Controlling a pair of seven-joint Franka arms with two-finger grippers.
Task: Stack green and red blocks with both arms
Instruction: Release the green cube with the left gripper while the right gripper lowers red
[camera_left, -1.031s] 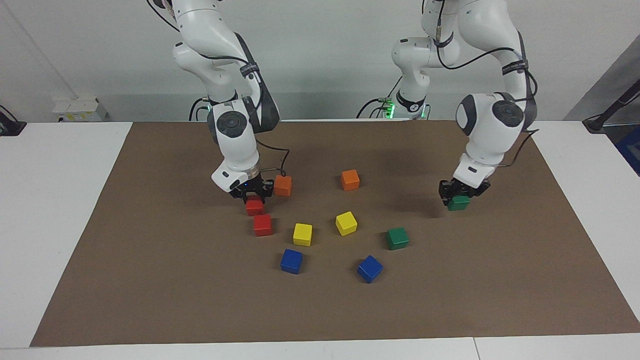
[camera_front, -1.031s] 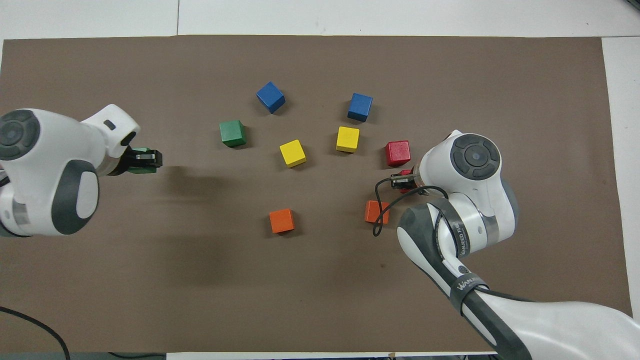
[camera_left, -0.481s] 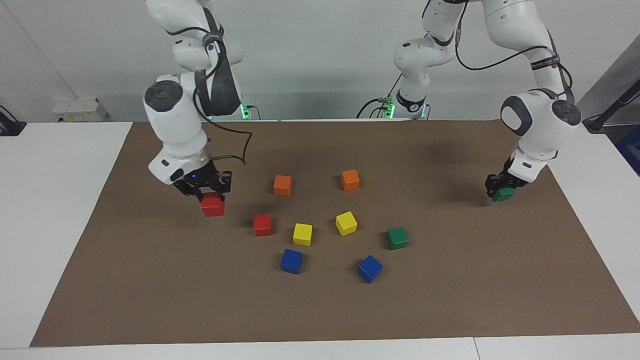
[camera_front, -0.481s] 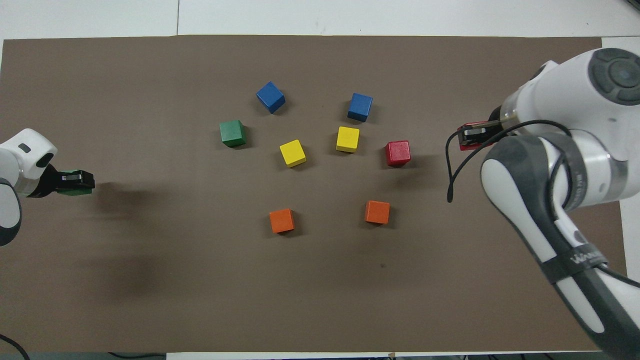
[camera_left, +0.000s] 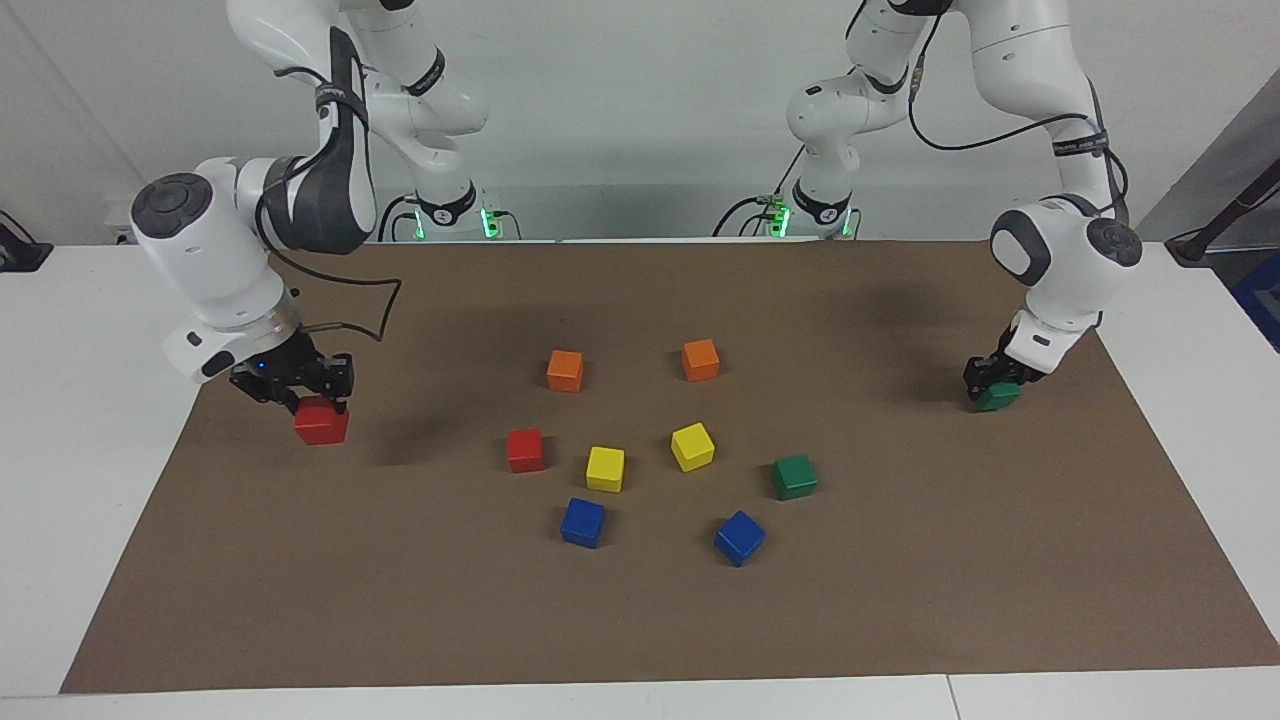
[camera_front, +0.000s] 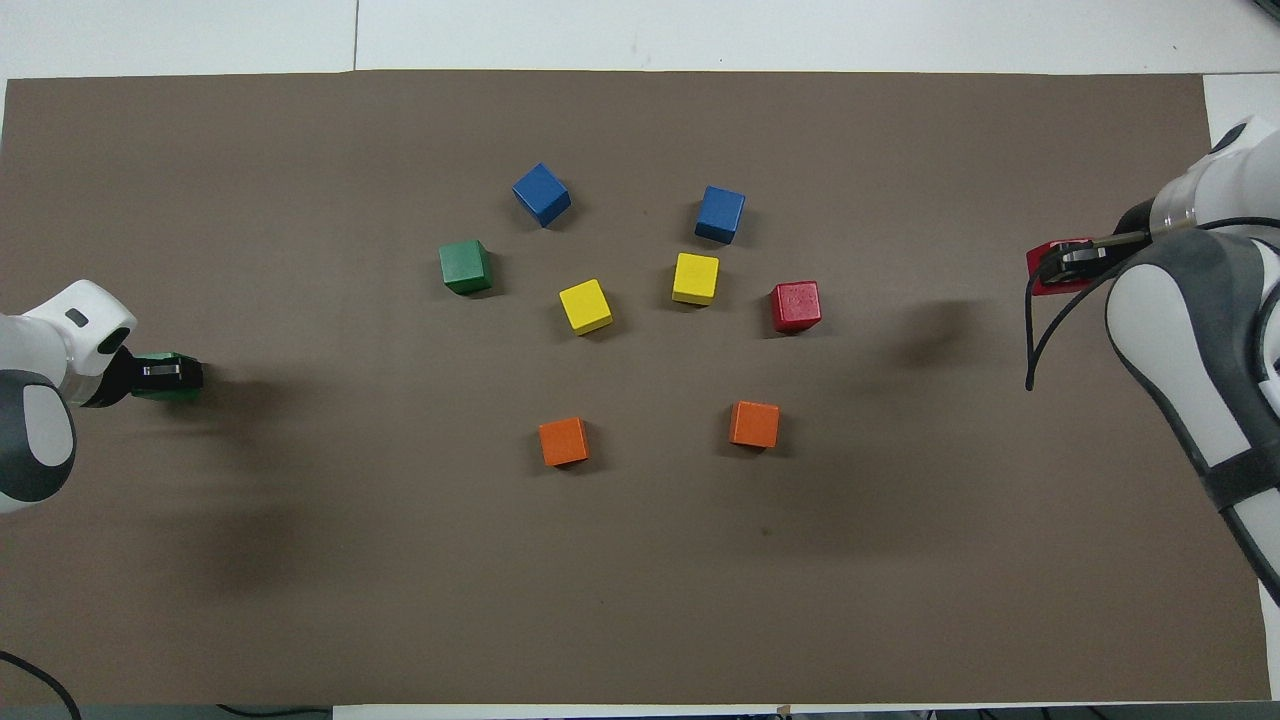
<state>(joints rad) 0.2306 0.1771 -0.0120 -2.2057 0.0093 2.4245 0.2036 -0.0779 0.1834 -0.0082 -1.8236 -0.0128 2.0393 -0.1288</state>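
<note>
My right gripper (camera_left: 316, 400) is shut on a red block (camera_left: 321, 424) and holds it well above the brown mat's edge at the right arm's end of the table; the overhead view shows this gripper (camera_front: 1064, 262) and its red block (camera_front: 1046, 271) too. My left gripper (camera_left: 994, 383) is shut on a green block (camera_left: 999, 398), very low over the mat at the left arm's end, also visible from overhead (camera_front: 166, 371) with its green block (camera_front: 172, 360). A second red block (camera_left: 525, 450) (camera_front: 796, 306) and a second green block (camera_left: 795, 476) (camera_front: 465, 266) lie loose mid-table.
Two orange cubes (camera_left: 565, 370) (camera_left: 700, 359) lie nearer the robots than the rest. Two yellow cubes (camera_left: 605, 468) (camera_left: 692, 446) sit between the loose red and green blocks. Two blue cubes (camera_left: 583, 522) (camera_left: 739, 537) lie farthest out. The brown mat (camera_left: 640, 620) covers most of the white table.
Both arms swung outward from the middle, each carrying its block: the right gripper took the red block toward its table end, and the left gripper carried the green one toward its own.
</note>
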